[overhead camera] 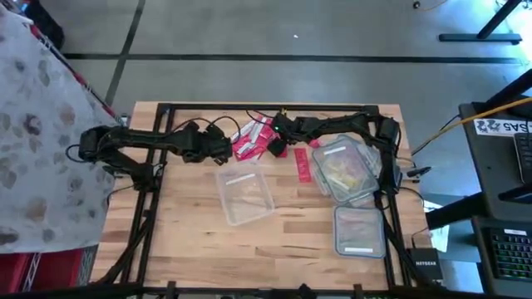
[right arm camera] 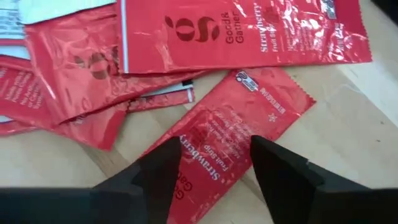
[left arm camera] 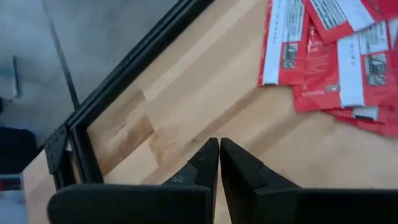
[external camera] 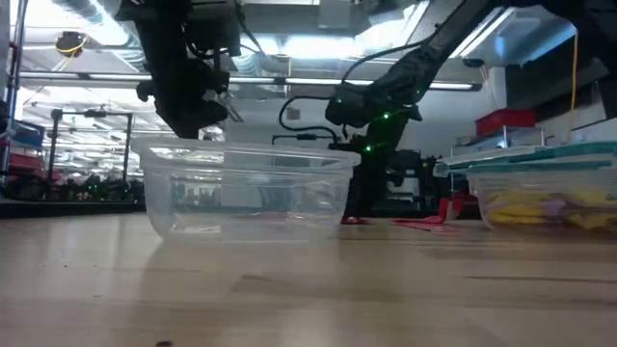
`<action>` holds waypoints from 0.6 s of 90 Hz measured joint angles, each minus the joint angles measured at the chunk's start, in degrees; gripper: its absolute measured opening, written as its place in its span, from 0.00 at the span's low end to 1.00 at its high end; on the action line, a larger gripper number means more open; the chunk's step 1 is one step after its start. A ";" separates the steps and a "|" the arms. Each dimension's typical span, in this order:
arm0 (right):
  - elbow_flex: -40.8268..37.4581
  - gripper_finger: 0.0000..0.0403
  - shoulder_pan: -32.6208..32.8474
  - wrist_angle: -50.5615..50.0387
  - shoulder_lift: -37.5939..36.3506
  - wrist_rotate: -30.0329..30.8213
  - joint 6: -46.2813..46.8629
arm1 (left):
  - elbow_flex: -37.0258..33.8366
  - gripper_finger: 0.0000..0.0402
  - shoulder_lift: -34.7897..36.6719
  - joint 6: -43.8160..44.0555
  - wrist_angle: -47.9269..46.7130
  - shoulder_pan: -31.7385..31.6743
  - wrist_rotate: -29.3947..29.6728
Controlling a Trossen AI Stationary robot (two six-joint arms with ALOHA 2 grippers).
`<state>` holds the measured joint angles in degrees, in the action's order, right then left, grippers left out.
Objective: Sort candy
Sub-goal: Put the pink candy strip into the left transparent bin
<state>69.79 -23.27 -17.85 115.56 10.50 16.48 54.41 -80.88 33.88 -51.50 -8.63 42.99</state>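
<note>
The candy, a heap of flat red wrapped pieces [overhead camera: 252, 137], lies on the wooden table at the far middle. One more red piece [overhead camera: 302, 164] lies apart, to the right of the heap. My right gripper [right arm camera: 216, 149] is open over the heap's right side. Its fingers stand on either side of one red piece [right arm camera: 231, 127], which lies flat on the wood. My left gripper [left arm camera: 219, 144] is shut with nothing in it, just left of the heap [left arm camera: 336, 56], above bare wood. In the high view the left gripper [overhead camera: 224, 150] and the right gripper [overhead camera: 278, 148] flank the heap.
An empty clear tub [overhead camera: 245, 194] stands near the table's middle. A tub holding yellow pieces [overhead camera: 345, 169] stands to its right, and another clear tub [overhead camera: 359, 230] is nearer the front right. A black frame [overhead camera: 266, 108] runs along the table's far edge.
</note>
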 joint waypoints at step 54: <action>-0.40 0.00 2.22 -3.99 -1.79 -2.60 -10.46 | 0.00 0.00 -0.02 17.23 -8.13 11.39 3.18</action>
<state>69.39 -21.04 -21.85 113.77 7.90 6.02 54.41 -80.90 51.11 -59.63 2.76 46.17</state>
